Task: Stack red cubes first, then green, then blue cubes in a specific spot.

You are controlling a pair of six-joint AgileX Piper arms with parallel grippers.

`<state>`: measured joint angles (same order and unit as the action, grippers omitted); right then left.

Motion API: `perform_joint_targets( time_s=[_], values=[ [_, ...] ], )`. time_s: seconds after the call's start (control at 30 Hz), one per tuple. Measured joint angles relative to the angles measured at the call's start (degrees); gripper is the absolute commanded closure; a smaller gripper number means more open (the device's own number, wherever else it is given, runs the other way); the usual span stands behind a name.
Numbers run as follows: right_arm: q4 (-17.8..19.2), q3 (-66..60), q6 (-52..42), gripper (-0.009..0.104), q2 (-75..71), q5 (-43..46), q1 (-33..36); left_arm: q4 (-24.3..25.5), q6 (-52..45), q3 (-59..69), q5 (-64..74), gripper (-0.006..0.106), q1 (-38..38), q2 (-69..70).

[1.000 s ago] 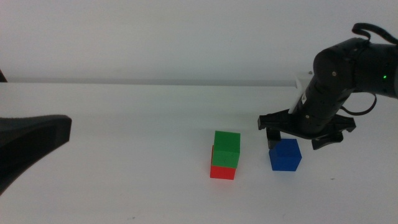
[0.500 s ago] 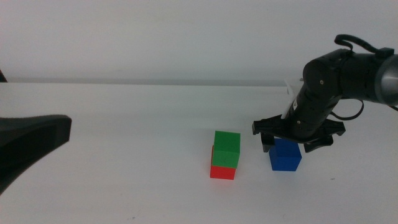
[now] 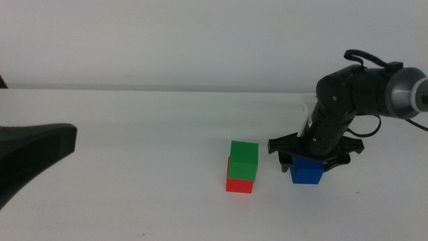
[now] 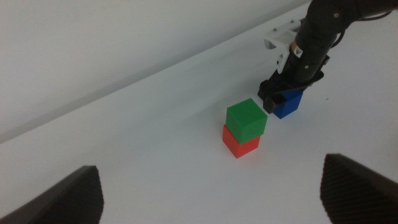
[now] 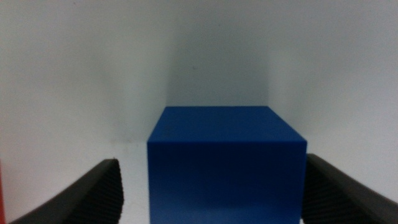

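Note:
The green cube [image 3: 243,159] sits on top of the red cube [image 3: 239,185] near the table's middle, a little askew. The blue cube [image 3: 307,172] stands on the table just to their right. My right gripper [image 3: 309,159] is lowered over the blue cube, open, with one jaw on each side of it. In the right wrist view the blue cube [image 5: 226,162] fills the gap between the fingers [image 5: 93,193], the left one apart from its side and the right one up against it. My left gripper [image 3: 27,154] waits open at the left edge. The left wrist view shows the green cube [image 4: 246,117], red cube [image 4: 241,144] and blue cube [image 4: 288,105].
The white table [image 3: 134,134] ends in a pale back edge [image 3: 167,90] running across behind the cubes. The right arm [image 3: 354,94] reaches in from the right above the blue cube.
My right gripper has moved left and down, from behind and above the blue cube to straddling it. The cubes and the left arm have not moved.

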<state>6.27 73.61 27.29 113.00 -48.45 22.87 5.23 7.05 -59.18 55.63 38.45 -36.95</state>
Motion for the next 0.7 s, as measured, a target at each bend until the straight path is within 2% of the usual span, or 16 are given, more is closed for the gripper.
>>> perform_joint_targets(
  time_s=[0.1, 0.2, 0.3, 0.37, 0.4, 0.43, 0.53, 0.7],
  values=[
    [0.0, 0.0, 0.0, 0.025, 0.6, 0.0, 0.0, 0.0, 0.0, 0.0, 0.0, 0.007, 0.0, 0.0],
    [0.0, 0.0, 0.0, 0.034, 1.3, 0.0, 0.0, 0.0, 0.0, 0.0, 0.0, 0.007, 0.0, 0.0],
    [0.0, 0.0, 0.0, 0.057, 1.7, 0.0, 0.0, 0.0, 0.0, 0.0, 0.0, 0.007, 0.0, 0.0],
    [0.0, 0.1, 0.1, 0.075, 1.8, 0.0, 0.0, 0.0, 0.0, 0.0, 0.0, 0.007, 0.0, 0.0],
    [0.0, 0.2, 0.1, 0.090, 1.7, -0.2, 0.0, 0.0, 0.0, 0.0, 0.0, 0.007, 0.0, 0.0],
    [0.0, 0.2, 0.1, 0.094, 1.3, -0.9, 0.0, 0.0, 0.0, 0.0, 0.0, 0.007, 0.0, 0.0],
    [0.5, 1.2, 1.1, 0.094, -1.9, -5.1, 0.0, 0.0, 0.0, 0.0, 0.0, 0.007, 0.0, 0.0],
    [1.9, 5.1, 4.8, 0.076, -11.1, -14.9, 0.0, 0.0, 0.0, 0.0, 0.0, 0.007, 0.0, 0.0]
  ],
)
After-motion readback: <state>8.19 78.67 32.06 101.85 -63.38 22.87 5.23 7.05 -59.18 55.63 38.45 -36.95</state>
